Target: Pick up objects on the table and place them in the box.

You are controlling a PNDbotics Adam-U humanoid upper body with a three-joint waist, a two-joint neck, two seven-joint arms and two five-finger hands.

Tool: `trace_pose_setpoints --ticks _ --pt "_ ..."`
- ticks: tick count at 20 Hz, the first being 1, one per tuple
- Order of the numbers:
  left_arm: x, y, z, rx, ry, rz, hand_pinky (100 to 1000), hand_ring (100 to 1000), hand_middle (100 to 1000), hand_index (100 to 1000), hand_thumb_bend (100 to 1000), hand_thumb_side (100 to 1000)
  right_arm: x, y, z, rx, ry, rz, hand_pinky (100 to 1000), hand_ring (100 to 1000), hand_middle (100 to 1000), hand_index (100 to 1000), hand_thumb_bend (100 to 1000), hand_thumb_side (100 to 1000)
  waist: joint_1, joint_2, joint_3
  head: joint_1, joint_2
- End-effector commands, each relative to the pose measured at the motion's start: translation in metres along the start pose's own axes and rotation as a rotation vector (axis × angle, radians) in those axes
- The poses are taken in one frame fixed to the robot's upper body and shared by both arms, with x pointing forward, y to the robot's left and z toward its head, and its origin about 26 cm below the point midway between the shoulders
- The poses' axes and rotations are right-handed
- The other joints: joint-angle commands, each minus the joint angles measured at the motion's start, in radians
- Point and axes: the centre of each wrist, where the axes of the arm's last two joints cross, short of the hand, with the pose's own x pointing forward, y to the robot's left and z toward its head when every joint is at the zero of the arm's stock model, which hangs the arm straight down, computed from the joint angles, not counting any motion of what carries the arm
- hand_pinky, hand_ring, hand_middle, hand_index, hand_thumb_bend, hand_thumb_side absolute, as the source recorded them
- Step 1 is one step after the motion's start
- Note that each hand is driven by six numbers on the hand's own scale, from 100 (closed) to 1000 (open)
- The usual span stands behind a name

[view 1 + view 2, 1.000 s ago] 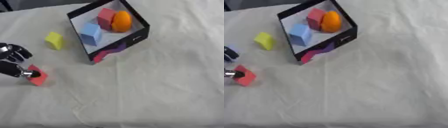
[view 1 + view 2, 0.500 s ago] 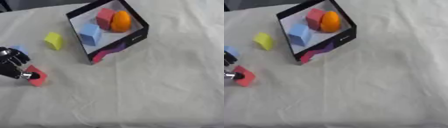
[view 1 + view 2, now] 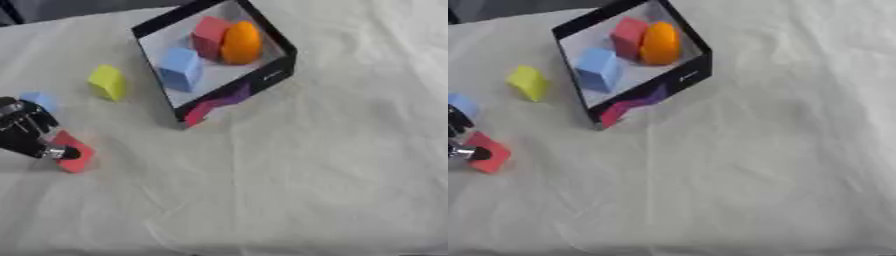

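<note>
A black-rimmed box point(image 3: 278, 70) with a white inside lies tilted at the upper middle. In it are a blue block point(image 3: 180, 67), a red block point(image 3: 208, 34) and an orange egg shape point(image 3: 241, 43). On the cloth to its left lies a yellow block point(image 3: 108, 82), and further left a light blue block point(image 3: 38, 100). A red block point(image 3: 77, 156) rests on the cloth at the far left. My left hand point(image 3: 26, 132) sits over that block's left edge, fingers curled onto it, one fingertip on top. My right hand shows in neither view.
A wrinkled white cloth point(image 3: 306, 180) covers the whole table. A dark edge point(image 3: 17, 10) runs along the far left corner.
My left hand has slid slightly down and to the left, uncovering the light blue block behind it. The red block has stayed in place on the cloth.
</note>
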Motion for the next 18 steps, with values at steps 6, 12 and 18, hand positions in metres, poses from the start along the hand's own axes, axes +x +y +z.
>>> trace_pose_setpoints --ticks 6,12,18 --pt "0.0029 0.0085 0.0007 0.012 0.003 -0.019 822 708 618 737 749 372 0.0083 -0.004 -0.0052 0.005 -0.029 0.023 769 786 750 874 100 641 0.012 -0.012 -0.001 0.009 0.002" --pt "0.001 0.0064 -0.0006 0.005 0.012 -0.031 822 708 619 742 744 378 0.0082 -0.0041 -0.005 0.006 -0.029 0.023 770 786 749 874 100 657 0.012 -0.012 -0.001 0.016 0.002" --pt "-0.0025 0.0055 -0.0036 0.002 0.023 -0.035 823 713 623 781 736 384 0.0081 -0.0044 -0.0051 0.006 -0.03 0.023 770 787 749 874 100 662 0.011 -0.012 -0.002 0.008 0.0"
